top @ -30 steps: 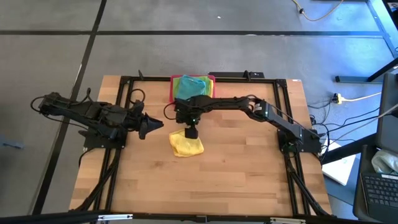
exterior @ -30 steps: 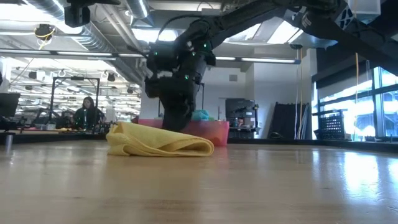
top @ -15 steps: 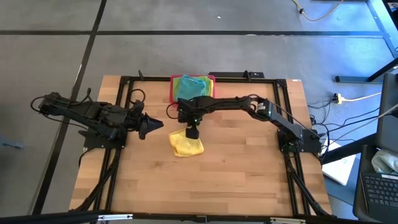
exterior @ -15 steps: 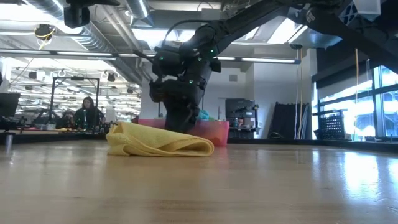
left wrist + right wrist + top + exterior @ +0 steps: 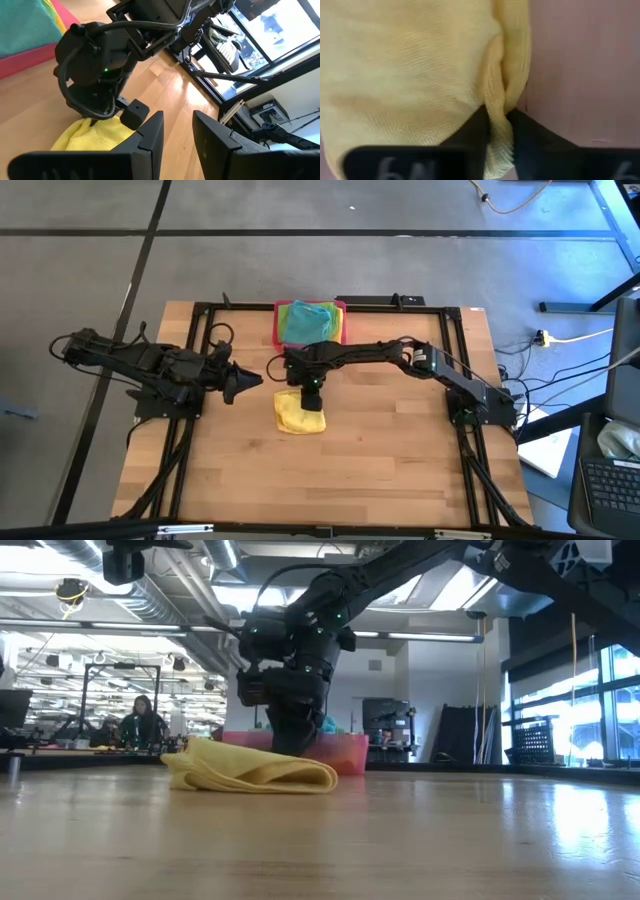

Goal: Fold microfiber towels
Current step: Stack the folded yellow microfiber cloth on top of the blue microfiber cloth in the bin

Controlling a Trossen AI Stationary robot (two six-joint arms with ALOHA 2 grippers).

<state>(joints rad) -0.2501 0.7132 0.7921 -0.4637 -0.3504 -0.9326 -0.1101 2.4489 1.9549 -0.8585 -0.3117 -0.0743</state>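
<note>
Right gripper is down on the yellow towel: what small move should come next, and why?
Probably a short lift of the pinched edge. The right gripper is shut on a ridge of the yellow towel, which lies folded on the table; raising it should let the cloth hang open. The left gripper waits apart.

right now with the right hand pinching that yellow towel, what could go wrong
The right hand pinches only a thin ridge at the edge of the yellow towel, so the cloth may slip free when pulled. The towel lies folded, not spread out, so a lift may drag the whole pad instead of opening one layer. The pink tray of towels sits close behind, so a swing that way could bump it.
</note>
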